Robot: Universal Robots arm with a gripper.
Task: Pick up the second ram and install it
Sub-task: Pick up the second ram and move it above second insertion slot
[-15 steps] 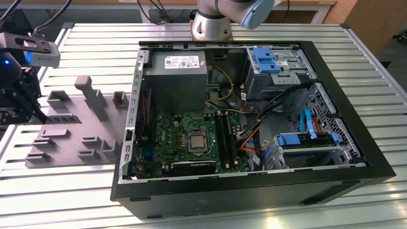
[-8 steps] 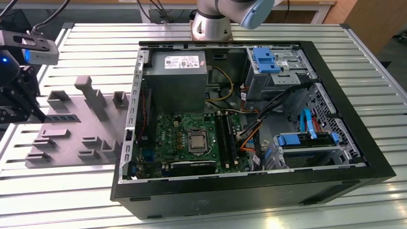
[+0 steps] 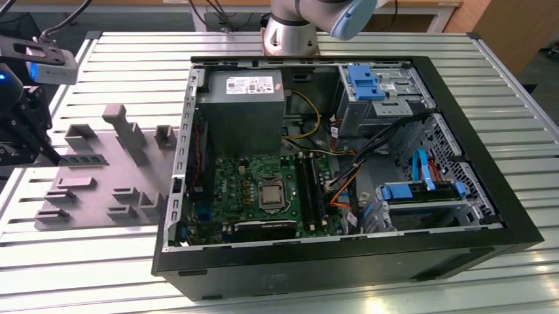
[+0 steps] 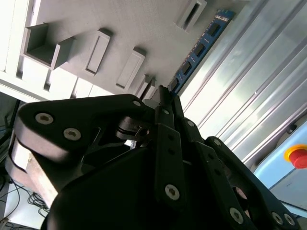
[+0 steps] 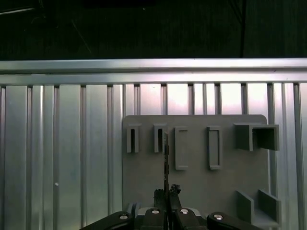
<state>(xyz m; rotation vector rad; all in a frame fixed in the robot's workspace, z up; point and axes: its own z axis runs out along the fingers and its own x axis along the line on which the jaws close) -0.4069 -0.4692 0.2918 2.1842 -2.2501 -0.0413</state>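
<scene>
The second ram (image 4: 199,45) is a narrow blue-green strip with black chips, and my gripper (image 4: 162,96) is shut on one end of it. In the exterior view the ram (image 3: 80,159) sticks out of the gripper (image 3: 48,154) over the grey holder plate (image 3: 96,190), at that view's far left. In the first wrist view the ram (image 5: 166,155) shows edge-on beside a narrow slot, with the gripper (image 5: 167,192) closed around it. I cannot tell whether the strip touches the plate. The open computer case (image 3: 349,255) holds the green motherboard (image 3: 253,190) with black memory slots (image 3: 307,186).
The grey plate carries several raised holders and slots (image 5: 215,147). The ribbed metal table (image 3: 105,255) runs under everything. Inside the case sit a power supply (image 3: 240,111), blue drive brackets (image 3: 419,191) and loose cables (image 3: 349,176). The arm's base (image 3: 292,29) stands behind the case.
</scene>
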